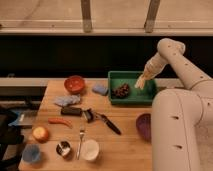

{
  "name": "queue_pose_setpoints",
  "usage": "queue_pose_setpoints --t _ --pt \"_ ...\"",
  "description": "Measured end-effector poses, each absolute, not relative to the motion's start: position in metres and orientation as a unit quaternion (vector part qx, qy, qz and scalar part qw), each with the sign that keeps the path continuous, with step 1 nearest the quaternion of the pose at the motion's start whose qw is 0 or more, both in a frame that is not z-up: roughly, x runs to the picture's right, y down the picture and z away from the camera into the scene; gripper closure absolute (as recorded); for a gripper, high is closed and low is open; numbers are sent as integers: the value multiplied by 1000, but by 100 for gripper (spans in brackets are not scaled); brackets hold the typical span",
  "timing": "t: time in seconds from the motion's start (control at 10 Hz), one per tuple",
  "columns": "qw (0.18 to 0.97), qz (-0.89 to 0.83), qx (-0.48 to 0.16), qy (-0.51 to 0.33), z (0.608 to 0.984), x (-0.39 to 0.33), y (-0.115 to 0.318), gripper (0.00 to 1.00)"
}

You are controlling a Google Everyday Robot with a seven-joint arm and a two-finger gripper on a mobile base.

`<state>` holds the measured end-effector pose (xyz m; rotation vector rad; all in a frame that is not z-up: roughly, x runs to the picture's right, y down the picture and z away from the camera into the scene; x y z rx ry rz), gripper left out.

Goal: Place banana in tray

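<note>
The green tray [131,98] stands at the back right of the wooden table. My gripper [141,83] hangs from the arm that reaches in from the right, just above the tray's right half. It is partly open, letting go of the banana [140,84], a pale cream-yellow piece that points down into the tray, just above its floor. A dark brown lumpy object [121,90] lies in the tray to the left of the gripper.
Left of the tray are a red bowl [75,83], a blue sponge [99,89] and a grey-blue cloth [66,100]. Nearer lie a red chili [60,121], a fork [80,141], a dark utensil [109,123], a white cup [90,149] and a purple bowl [144,126]. My white body [177,132] fills the right front.
</note>
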<state>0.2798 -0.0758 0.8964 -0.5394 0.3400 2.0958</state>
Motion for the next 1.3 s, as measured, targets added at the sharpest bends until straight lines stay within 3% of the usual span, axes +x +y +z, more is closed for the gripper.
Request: queue_pose_setpoints --t 0.3,0.5,0.6,1.1,1.3 --pt "458 850 -219 138 897 279 -76 69" --pt "458 850 -219 138 897 279 -76 76" --pt "458 850 -219 138 897 280 -76 73" --pt "458 850 -219 138 897 280 -75 26" --pt "458 851 -219 138 897 280 -75 20"
